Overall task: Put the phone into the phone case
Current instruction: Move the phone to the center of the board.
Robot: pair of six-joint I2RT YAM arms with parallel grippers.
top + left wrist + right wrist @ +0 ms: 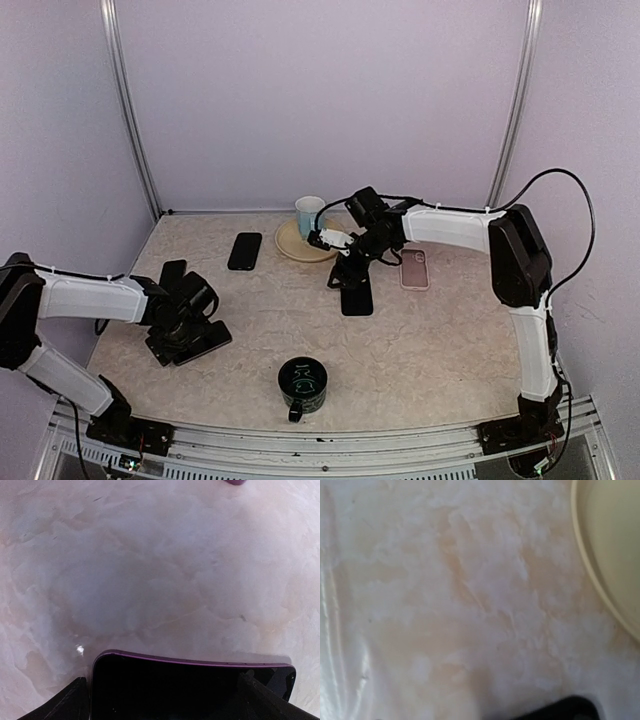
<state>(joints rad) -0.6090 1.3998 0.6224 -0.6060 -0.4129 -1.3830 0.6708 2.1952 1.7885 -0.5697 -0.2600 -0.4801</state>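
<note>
Plainly, the left arm is the one on the phone (200, 680). This dark-screened, purple-rimmed handset lies flat on the table (430, 340), well off to the left of the plate (290, 243) and nearer the arm bases. The left claw (162, 702) is over it with jaws spread wide, one finger past the phone's end, the other over its screen, and nothing shows them clamping, so it reads as released. The phone's long edge runs from finger to finger. Its long axis seems to run crosswise to the claw's reach. That arm comes in low from the left, forearm about level, wrist bent down over the table.

The right arm reaches far out, elbow high, and its claw (350, 268) hangs just beside the plate on the near right, over the end of a black slab (357, 298). Whether that claw is spread or clenched cannot be told, since its own camera shows only table and plate rim. A pink piece (414, 270) lies further right of the plate. One of these two is probably the case, but which one is not clear. Either way, the phone has to travel right, past the plate, and the left claw must close across its width first.
</note>
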